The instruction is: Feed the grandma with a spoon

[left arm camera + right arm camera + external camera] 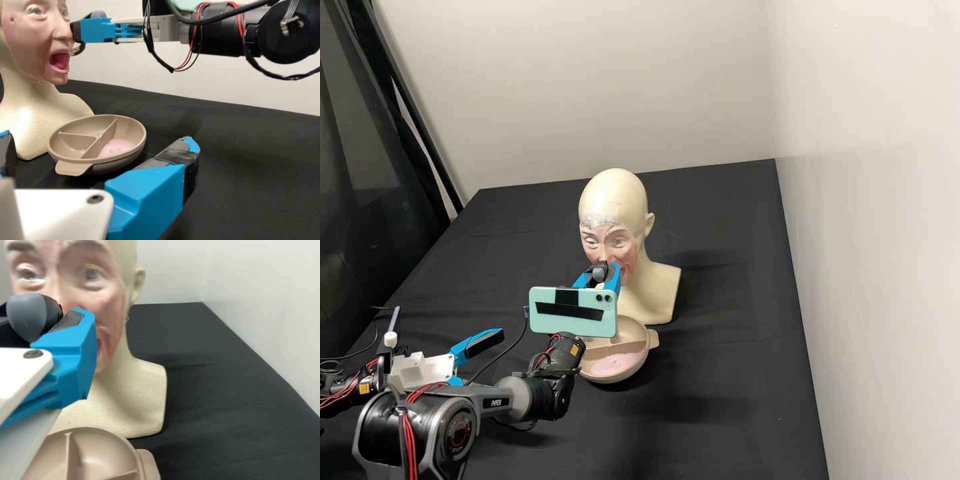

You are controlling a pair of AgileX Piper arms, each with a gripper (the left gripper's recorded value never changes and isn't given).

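Plain white walls close the far and right edges of the matte black bench (733,373). One spoon with a thick, rounded dark grey handle (29,315) is held up off the bench, at the mouth of the mannequin. Its blunt end sticks out above the fingertips, and a thin dark part curves down from them toward the upper lip. It points from the bench's near edge toward the face, but its bowl is hidden and the exact line of its long axis cannot be made out. The right gripper (605,281) is closed narrowly on that handle, its blue fingers level. The single cream, smooth-skulled mannequin head (617,213), with a painted face and an open red mouth, stands on its bust near the bench's middle. Touching the bust's near side sits one round beige plastic bowl (131,131) divided into three compartments, with a soft pink mass (116,147) in one. One mint-green phone (573,311) with a black tape strip is fixed on the right wrist. The left gripper (475,353) sits low by the near left corner, its two fingers spread wide and holding nothing.
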